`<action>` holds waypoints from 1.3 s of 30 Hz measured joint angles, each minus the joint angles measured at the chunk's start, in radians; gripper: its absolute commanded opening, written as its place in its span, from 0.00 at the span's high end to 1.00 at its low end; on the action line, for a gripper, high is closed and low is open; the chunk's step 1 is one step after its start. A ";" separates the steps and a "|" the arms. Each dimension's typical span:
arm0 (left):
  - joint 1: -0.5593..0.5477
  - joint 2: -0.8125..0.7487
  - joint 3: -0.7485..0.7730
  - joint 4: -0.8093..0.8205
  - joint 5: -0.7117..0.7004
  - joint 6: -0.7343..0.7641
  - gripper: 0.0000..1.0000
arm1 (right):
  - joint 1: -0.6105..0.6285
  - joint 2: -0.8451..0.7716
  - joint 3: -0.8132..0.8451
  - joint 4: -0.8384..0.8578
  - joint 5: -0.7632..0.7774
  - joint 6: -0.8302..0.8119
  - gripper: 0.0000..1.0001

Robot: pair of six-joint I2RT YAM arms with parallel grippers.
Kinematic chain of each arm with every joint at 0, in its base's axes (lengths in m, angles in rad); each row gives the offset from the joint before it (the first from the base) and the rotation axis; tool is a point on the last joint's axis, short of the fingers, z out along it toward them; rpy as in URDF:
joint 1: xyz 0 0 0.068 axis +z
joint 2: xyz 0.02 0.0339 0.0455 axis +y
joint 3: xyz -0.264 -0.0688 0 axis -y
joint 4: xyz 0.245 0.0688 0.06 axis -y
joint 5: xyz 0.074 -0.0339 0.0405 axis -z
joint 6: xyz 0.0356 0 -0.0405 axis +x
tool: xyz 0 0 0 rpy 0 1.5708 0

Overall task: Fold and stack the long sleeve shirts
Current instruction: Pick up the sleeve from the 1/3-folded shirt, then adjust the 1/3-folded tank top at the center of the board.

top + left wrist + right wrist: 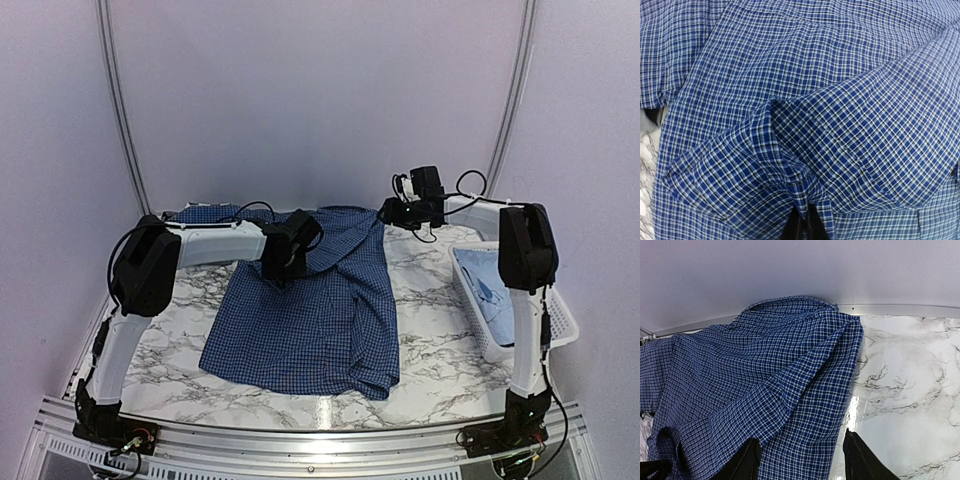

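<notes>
Left gripper (804, 215) clenches a small fold of the dark blue shirt (300, 325), spread on the table (430, 300); right gripper (800, 460) gapes over its edge. So thin a pinch may slip under pull, bunching the cloth.

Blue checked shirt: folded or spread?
Mostly spread: blue checked shirt lies flat on the table, right side partly turned over; left end effector pinches a ridge.

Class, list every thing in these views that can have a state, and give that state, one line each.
dark blue checked shirt: unfolded, lying spread on the table, one fold pinched up.
left gripper: shut on a fold of the dark blue checked shirt.
right gripper: open, fingers apart over the shirt's edge.
pale blue shirt: lying inside the basket.
basket: upright on the table's right side.
</notes>
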 measured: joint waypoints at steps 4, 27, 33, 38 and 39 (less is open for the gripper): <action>0.009 0.000 -0.001 -0.001 -0.003 -0.002 1.00 | 0.000 0.000 -0.003 0.000 0.000 0.000 0.47; 0.210 -0.215 0.002 0.026 -0.042 0.143 1.00 | 0.006 0.000 -0.037 0.002 0.000 -0.021 0.56; 0.248 -0.215 0.108 0.029 -0.019 0.193 1.00 | 0.006 0.009 -0.033 0.002 0.000 -0.022 0.57; 0.259 -0.215 0.172 0.058 0.005 0.207 1.00 | 0.005 0.067 0.001 0.000 0.001 -0.022 0.56; 0.261 -0.215 0.171 0.058 0.008 0.206 1.00 | 0.005 0.080 0.007 0.000 0.001 -0.022 0.55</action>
